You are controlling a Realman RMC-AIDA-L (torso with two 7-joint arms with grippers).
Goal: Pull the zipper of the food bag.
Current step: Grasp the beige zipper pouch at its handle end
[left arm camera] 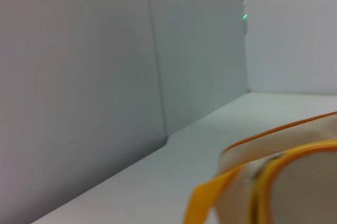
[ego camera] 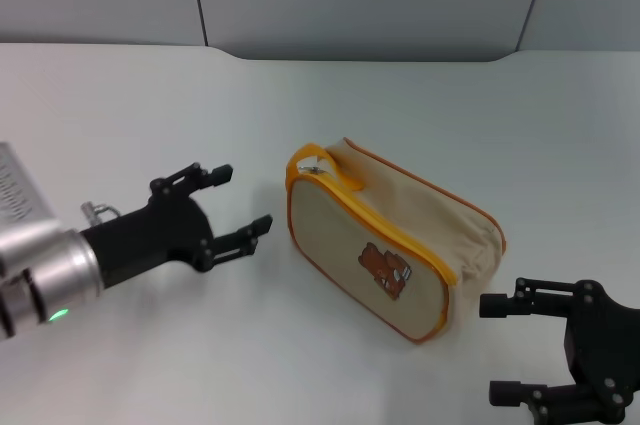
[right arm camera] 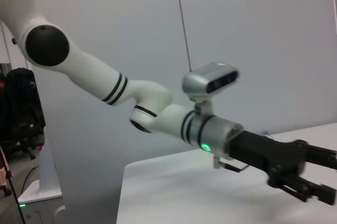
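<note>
Spreading wide, the fingers (ego camera: 222,173) of the left gripper (ego camera: 238,201) hold nothing and point at the near end of the food bag (ego camera: 400,235), stopping just short of it on the left half of the surface (ego camera: 300,105). The right gripper (ego camera: 505,348) hangs by the surface's front right corner, close in front of the bag's far end, its fingers also parted and empty.

The bag stands upright near the middle of the surface, bear picture facing the front, running diagonally toward the front right corner. Its zipper (ego camera: 420,250) follows the yellow-orange band along the top, and the small silver pull tab (ego camera: 316,171) sits at the end nearest the left gripper, beside the orange loop handle (ego camera: 335,167).

The canvas looks soft and light, so the bag will likely slide or crumple if the tab alone is tugged. The sensible hold is a pinch on the metal tab with the left fingers, not on the loop, while the right fingers pin or clamp the far end. The tab is thin and probably slippery, calling for a precise, firm pinch.
</note>
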